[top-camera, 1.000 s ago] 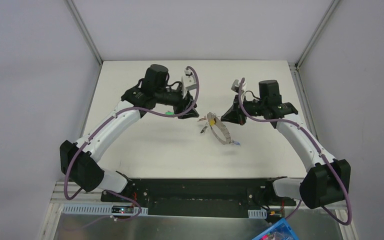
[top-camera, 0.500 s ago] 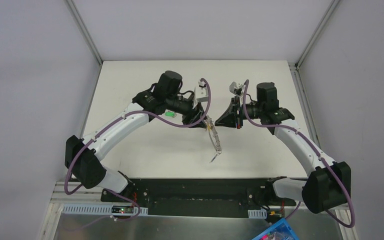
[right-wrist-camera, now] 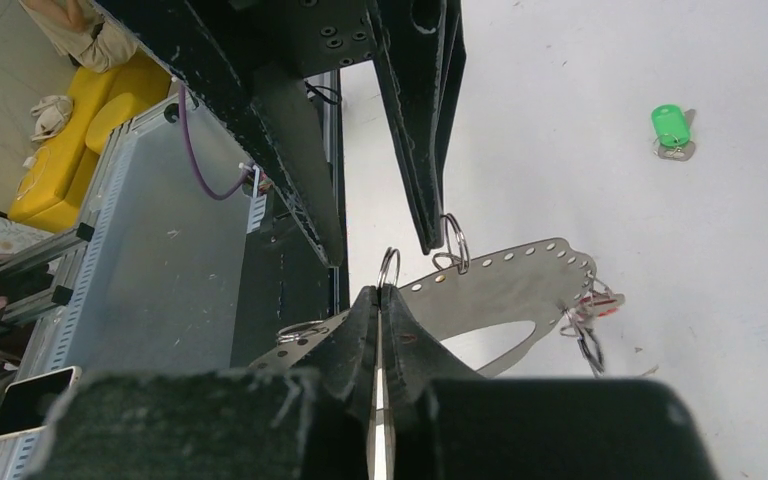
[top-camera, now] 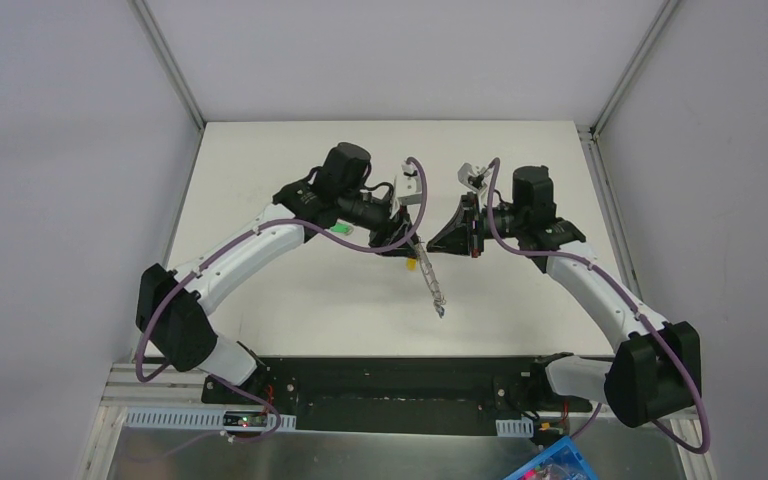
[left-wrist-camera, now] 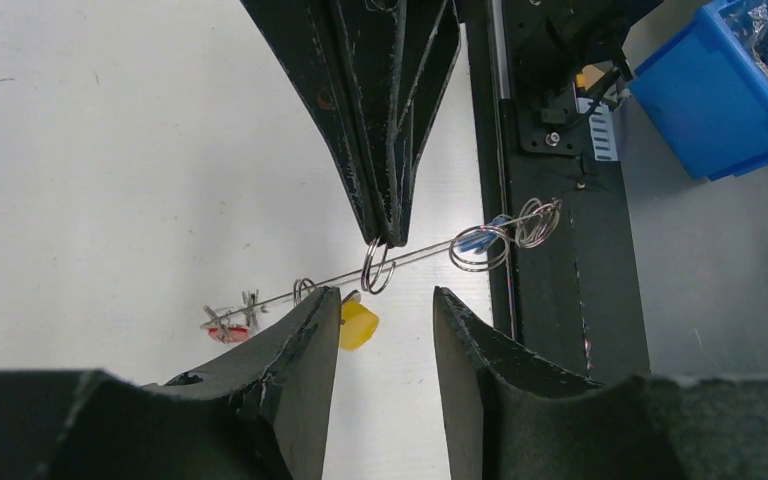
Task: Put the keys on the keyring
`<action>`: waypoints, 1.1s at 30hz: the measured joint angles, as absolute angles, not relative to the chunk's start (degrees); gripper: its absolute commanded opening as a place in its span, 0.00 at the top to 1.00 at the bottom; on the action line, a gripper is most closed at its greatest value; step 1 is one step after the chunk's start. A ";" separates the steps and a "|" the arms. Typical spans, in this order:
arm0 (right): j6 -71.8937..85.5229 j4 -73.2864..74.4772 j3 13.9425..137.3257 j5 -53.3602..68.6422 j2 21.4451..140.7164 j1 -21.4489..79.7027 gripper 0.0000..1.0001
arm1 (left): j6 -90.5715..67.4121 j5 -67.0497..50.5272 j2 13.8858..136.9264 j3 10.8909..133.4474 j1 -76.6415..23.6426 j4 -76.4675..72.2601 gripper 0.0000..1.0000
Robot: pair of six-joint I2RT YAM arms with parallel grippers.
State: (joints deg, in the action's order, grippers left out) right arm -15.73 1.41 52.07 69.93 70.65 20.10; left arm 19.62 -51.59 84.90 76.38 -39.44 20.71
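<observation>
The keyring (top-camera: 430,285) is a curved perforated metal plate carrying small split rings, and it hangs in the air between my grippers. My right gripper (right-wrist-camera: 380,293) is shut on one of its split rings (right-wrist-camera: 388,268); it also shows in the top view (top-camera: 440,240). My left gripper (left-wrist-camera: 380,300) is open, its jaws near the plate's edge (left-wrist-camera: 420,252) without touching it. The yellow key (left-wrist-camera: 358,325), red key (left-wrist-camera: 222,326) and blue key (left-wrist-camera: 475,240) hang on the plate. The green key (right-wrist-camera: 670,125) lies loose on the table, under the left arm (top-camera: 340,228).
A blue bin (left-wrist-camera: 730,90) sits below the table's near edge. The black base rail (top-camera: 390,385) runs along the front. Grey walls and metal frame posts (top-camera: 170,60) close in the white table (top-camera: 260,290).
The right gripper has turned the keyring and it now hangs edge-on. The left gripper has moved right, up to the keyring.
</observation>
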 measured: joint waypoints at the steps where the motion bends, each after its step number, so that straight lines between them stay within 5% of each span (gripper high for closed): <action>1: -15.22 0.86 51.83 69.93 70.65 20.10 1.00 | 19.42 -51.86 85.08 76.38 -39.44 20.43 0.63; 10: -13.41 -1.21 51.62 69.93 70.65 20.14 1.00 | 17.32 -52.82 86.41 76.38 -39.44 18.44 0.77; 16: -12.64 -1.96 50.70 69.91 70.52 20.14 1.00 | 15.55 -53.58 87.33 76.38 -39.44 17.65 1.00; 22: -12.91 -2.70 49.47 69.38 70.08 20.14 0.99 | 14.76 -53.60 88.12 77.17 -39.44 19.70 1.00; 33: -12.78 -3.97 49.12 68.71 68.47 20.36 0.65 | 13.96 -48.95 92.86 90.74 -40.10 35.92 1.00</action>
State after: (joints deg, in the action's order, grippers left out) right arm -12.78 -3.97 49.12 68.71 68.47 20.36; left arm 13.96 -48.95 92.86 90.74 -40.10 35.92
